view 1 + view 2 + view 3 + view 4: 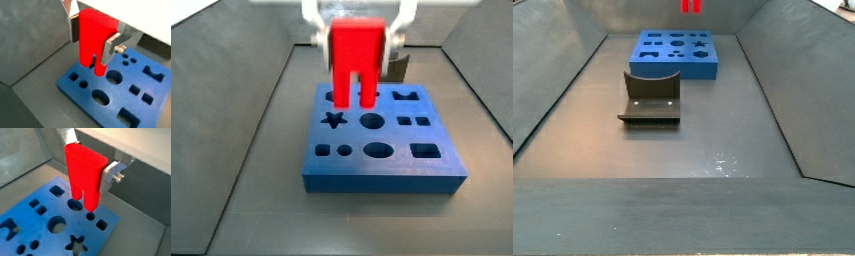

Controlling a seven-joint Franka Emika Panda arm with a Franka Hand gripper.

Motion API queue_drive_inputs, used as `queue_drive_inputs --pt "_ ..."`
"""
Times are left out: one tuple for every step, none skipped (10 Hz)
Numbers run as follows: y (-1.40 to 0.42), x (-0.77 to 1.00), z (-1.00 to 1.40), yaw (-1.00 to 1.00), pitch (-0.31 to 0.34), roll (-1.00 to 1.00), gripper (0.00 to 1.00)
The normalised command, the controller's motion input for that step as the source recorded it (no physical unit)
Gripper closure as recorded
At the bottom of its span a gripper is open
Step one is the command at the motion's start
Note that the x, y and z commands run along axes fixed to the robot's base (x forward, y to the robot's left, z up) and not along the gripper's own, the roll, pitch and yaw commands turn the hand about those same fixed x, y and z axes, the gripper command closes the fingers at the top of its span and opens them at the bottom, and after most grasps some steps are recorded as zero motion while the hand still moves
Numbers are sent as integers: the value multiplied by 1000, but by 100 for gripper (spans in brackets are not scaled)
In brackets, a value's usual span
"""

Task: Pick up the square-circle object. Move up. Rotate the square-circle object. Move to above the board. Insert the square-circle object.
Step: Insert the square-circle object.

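The square-circle object [91, 37] is a bright red upright block with two slotted legs pointing down. My gripper [92, 41] is shut on its upper part, a silver finger [111, 46] on each side. It hangs above the board [137, 107], a flat blue block cut with shaped holes, and does not touch it. In a side view the object [356, 58] hovers over the board's [385, 168] back left holes, the gripper [356, 30] above it. In the second wrist view the legs [88, 198] hang over round holes. Only the red legs [690, 6] show at the frame edge, over the board [676, 62].
The dark fixture [651, 98] stands on the grey floor in front of the board, and its top [401, 68] shows behind the board. Sloping grey walls [787, 90] enclose the bin on all sides.
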Motion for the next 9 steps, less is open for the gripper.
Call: queue_drive_inputs --pt "-169 0 -360 129 -44 34 100" --pt "-77 0 -171 40 -37 0 100" --pt "-63 0 -183 34 -33 -3 100" --pt "-80 0 -206 37 -31 0 100" --pt "-114 0 -297 46 -40 0 100" --pt "-117 -31 -403 60 -60 23 100" --pt "-63 -26 -363 57 -54 0 100" --pt "0 0 -291 57 -40 0 100" --pt "0 0 -240 51 -27 -7 100"
